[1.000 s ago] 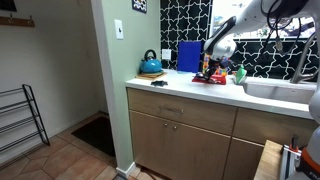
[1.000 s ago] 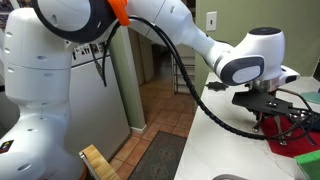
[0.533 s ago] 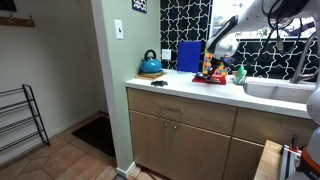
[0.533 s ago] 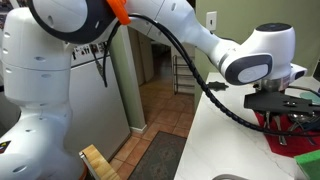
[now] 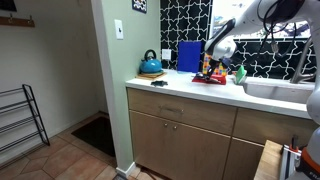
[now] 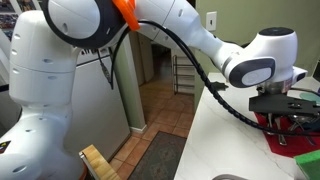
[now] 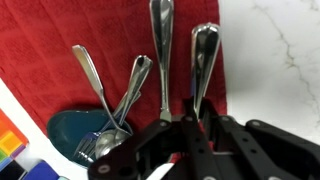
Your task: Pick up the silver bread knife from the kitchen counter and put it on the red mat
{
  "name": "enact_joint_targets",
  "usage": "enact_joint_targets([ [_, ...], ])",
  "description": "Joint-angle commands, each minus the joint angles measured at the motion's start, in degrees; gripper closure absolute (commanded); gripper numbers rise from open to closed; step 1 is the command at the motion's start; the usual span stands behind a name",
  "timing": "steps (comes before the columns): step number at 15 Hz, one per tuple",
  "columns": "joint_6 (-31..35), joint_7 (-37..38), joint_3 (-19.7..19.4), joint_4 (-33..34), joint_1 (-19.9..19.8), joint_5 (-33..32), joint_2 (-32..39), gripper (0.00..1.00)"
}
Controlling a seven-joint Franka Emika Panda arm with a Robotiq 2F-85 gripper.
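Illumination is even and diffuse in both exterior views. No hard shadows fall on the kitchen counter (image 5: 185, 92). Resolution is low, and small items on the counter do not resolve. The white arm (image 6: 70, 50), close to the lens, renders bright and slightly soft. In the wrist view the red mat (image 7: 60, 40) is brightly lit. The metal handles (image 7: 161, 30) carry glare streaks. The gripper (image 7: 183, 128) is dark and out of focus.
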Motion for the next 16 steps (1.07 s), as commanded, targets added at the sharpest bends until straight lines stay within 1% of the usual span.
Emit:
enact_joint_targets([
  [1, -0.3, -1.5, 0.6, 2.8, -1.0, -0.1, 2.6, 0.97],
  [7, -1.3, -1.3, 0.5, 4.2, -1.0, -1.5, 4.2, 0.96],
  [8, -1.3, -1.3, 0.5, 4.2, -1.0, -1.5, 4.2, 0.74],
  [9, -1.3, -1.2, 0.6, 4.3, -1.1, -1.4, 4.3, 0.69],
  [10, -1.2, -1.4, 0.7, 4.2, -1.2, -1.2, 4.0, 0.54],
  [12, -1.0, -1.9, 0.9, 3.8, -1.4, -1.0, 3.1, 0.41],
  [14, -0.9, -2.2, 0.9, 2.9, -1.4, -0.8, 1.8, 0.35],
  [16, -2.1, -2.3, 0.9, 2.1, -1.4, -0.6, 0.1, 0.34],
])
